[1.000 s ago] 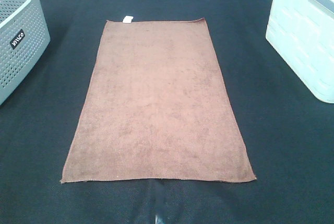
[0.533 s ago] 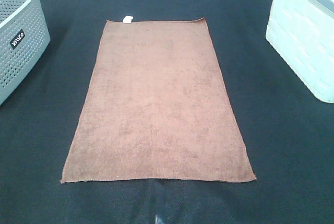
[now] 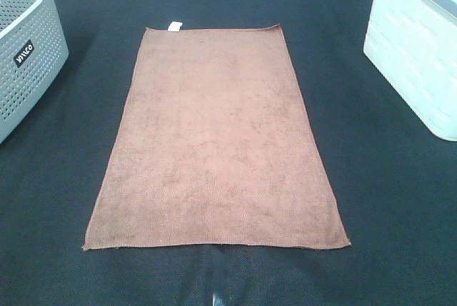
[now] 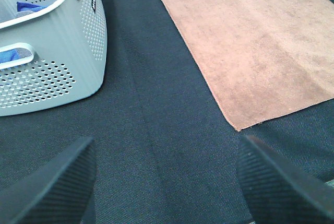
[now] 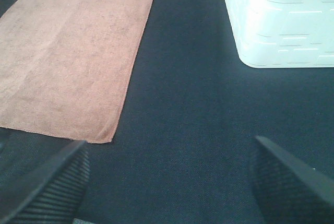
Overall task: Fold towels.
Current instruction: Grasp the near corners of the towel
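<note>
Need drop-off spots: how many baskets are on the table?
2: grey perforated basket at the left edge, white basket at the right edge. More could sit off-frame.

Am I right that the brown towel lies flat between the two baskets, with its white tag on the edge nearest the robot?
Not quite: the white tag sits on the far edge of the towel, as the exterior high view shows; the rest holds.

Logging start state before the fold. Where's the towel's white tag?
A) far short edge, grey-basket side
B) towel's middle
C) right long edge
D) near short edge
A: in the exterior high view the white tag sits on the towel at its far short edge, near the corner toward the grey basket.
</note>
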{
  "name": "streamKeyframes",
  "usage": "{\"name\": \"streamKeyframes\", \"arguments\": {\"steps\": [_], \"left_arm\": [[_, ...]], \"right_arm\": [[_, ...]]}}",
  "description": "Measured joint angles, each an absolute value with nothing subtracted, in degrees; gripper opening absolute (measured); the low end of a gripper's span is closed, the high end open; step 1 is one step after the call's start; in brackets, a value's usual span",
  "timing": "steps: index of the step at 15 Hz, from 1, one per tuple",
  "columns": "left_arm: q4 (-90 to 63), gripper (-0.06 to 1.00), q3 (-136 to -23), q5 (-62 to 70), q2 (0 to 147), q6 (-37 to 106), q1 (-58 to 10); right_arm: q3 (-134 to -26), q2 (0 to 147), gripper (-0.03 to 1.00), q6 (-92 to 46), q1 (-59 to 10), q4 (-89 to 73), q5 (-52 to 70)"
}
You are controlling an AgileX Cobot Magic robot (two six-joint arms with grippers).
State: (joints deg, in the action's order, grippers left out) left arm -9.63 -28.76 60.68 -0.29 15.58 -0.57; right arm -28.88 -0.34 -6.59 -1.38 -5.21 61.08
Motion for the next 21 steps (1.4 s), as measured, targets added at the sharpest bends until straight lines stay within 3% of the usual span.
{"name": "streamKeyframes", "arguments": {"steps": [21], "left_arm": [[-9.6,0.72,-28.8,60.7,-0.3,15.6,-0.6]], "right_arm": [[-28.9,-0.3,0.78,-6.6,-1.4,-5.2,61.1]]}}
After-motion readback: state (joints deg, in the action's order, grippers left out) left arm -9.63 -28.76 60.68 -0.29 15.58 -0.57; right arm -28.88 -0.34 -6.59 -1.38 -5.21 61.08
